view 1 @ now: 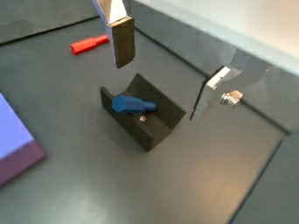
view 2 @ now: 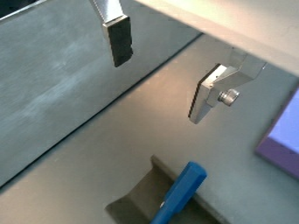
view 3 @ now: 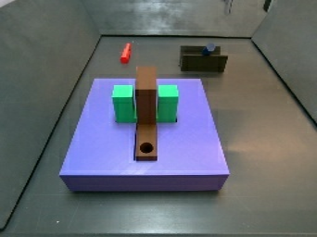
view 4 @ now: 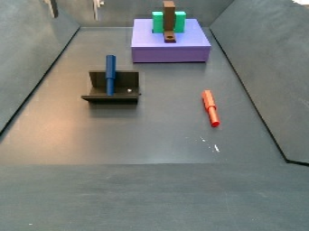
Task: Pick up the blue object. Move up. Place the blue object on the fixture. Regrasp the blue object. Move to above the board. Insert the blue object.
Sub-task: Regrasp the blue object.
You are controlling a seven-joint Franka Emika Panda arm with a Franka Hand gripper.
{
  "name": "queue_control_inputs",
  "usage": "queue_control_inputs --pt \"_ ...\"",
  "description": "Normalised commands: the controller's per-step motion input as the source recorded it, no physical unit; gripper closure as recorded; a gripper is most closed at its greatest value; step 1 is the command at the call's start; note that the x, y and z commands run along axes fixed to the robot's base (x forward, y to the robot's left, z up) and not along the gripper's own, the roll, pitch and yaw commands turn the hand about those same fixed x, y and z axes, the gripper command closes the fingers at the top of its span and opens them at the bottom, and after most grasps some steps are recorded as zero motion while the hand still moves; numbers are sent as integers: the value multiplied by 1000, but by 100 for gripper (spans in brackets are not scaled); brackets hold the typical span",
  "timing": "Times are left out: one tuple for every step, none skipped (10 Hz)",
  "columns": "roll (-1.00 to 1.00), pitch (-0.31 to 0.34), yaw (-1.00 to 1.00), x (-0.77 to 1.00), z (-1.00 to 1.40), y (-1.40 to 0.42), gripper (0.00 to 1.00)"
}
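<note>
the blue object (view 4: 110,72) already stands leaning in the fixture (view 4: 112,88), so the step in hand seems to be the regrasp. the gripper (view 1: 163,74) hangs above the fixture with its fingers (view 1: 122,48) wide apart and holding nothing. next it probably must come down around the peg and close. the red peg (view 4: 211,107) lies apart on the floor, and the board (view 3: 93,139) with its brown bar (view 3: 146,111) is well away; nothing seems to block the way.
</note>
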Motion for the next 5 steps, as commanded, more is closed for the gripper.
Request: queue_control_inputs --pt "917 0 411 0 -203 -69 0" --pt "951 0 443 0 -254 -69 0" --pt "963 -6 429 -46 -277 -83 0" --pt "834 -117 363 -243 -331 -60 0" --pt "746 -114 329 -294 -263 -11 0"
